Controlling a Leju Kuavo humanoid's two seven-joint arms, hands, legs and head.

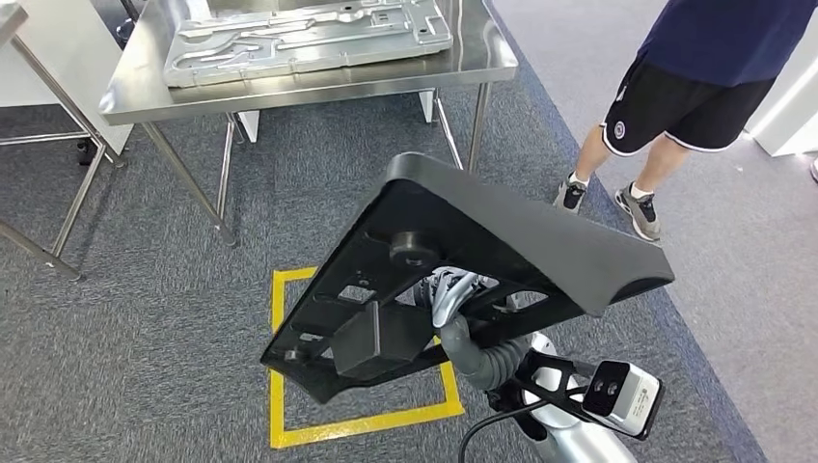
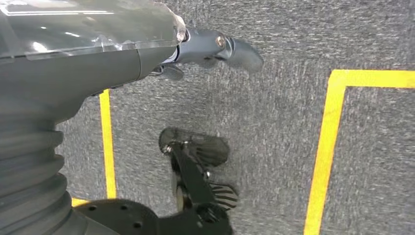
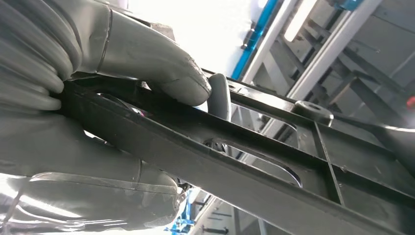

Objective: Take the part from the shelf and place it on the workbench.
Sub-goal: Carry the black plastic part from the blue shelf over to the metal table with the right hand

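A large black plastic part (image 1: 502, 231), flat with ribs, cut-outs and a round boss, hangs tilted over the carpet in the head view. My right hand (image 1: 453, 301) grips it from below, fingers through a cut-out. The right wrist view shows that hand (image 3: 122, 63) clamped on a rib of the part (image 3: 274, 161), thumb on top. The steel workbench (image 1: 145, 87) stands ahead, beyond the part. My left hand (image 2: 98, 54) hangs over the carpet, fingers (image 2: 235, 49) apart, holding nothing.
A grey metal plate (image 1: 309, 39) lies on the workbench and covers much of its top. A person (image 1: 675, 87) in dark shorts stands at the right, near the bench corner. A yellow taped square (image 1: 280, 386) marks the carpet below the part. Another table's legs (image 1: 72, 207) stand at left.
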